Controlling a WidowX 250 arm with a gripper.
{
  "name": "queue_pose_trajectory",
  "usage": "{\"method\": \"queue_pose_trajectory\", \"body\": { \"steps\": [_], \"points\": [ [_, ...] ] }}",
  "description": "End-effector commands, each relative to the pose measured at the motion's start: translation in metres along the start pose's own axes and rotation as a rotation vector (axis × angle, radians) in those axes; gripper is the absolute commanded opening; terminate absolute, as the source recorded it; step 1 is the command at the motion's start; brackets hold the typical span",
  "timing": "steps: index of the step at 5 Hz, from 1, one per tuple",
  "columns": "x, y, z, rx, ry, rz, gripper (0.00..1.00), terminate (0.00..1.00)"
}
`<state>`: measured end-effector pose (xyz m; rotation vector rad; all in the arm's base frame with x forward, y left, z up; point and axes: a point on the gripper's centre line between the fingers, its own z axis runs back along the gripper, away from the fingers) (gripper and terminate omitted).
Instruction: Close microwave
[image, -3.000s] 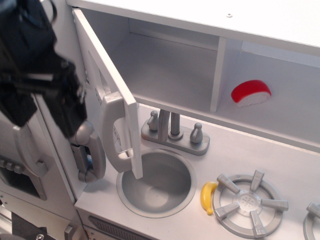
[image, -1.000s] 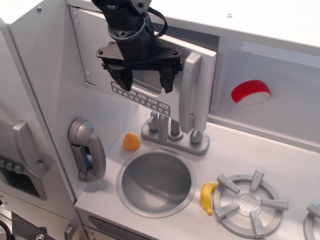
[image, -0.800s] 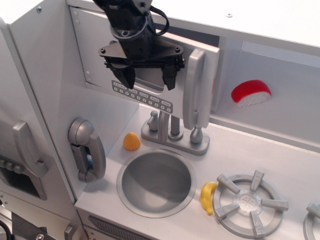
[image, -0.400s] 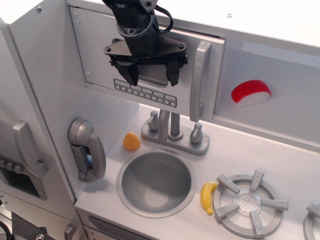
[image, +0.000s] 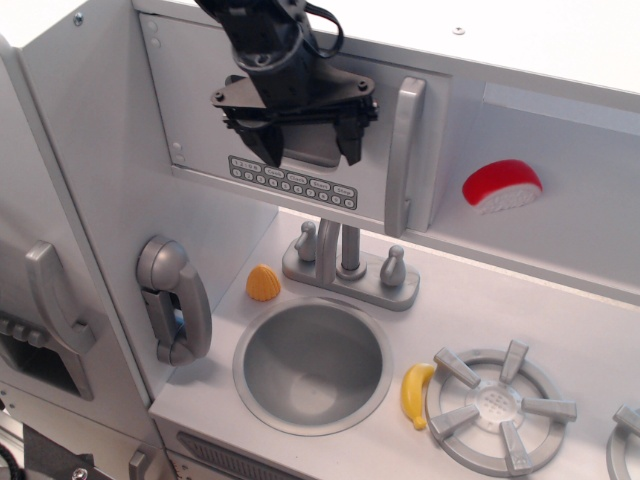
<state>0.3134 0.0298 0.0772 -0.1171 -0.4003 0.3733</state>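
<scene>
Door (image: 300, 120) swung from wide open to flush against microwave (image: 200, 110) front, above sink (image: 312, 365). Gripper (image: 300, 155) presses window, fingers spread, holding nothing. Task looks essentially complete (handle (image: 402, 155) sits flat).

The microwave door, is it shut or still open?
Shut, or very nearly. The microwave door lies flat against the cabinet front, its grey handle upright, nothing of the inside showing. The open pincer is at its window.
</scene>
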Motion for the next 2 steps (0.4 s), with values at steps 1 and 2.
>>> {"method": "queue_pose_trajectory", "body": {
  "steps": [1, 2],
  "points": [
    [-0.028, 0.053, 0.033, 0.081, 0.262, -0.036, 1.00, 0.00],
    [-0.044, 0.073, 0.037, 0.102, 0.267, -0.064, 1.00, 1.00]
  ]
}}
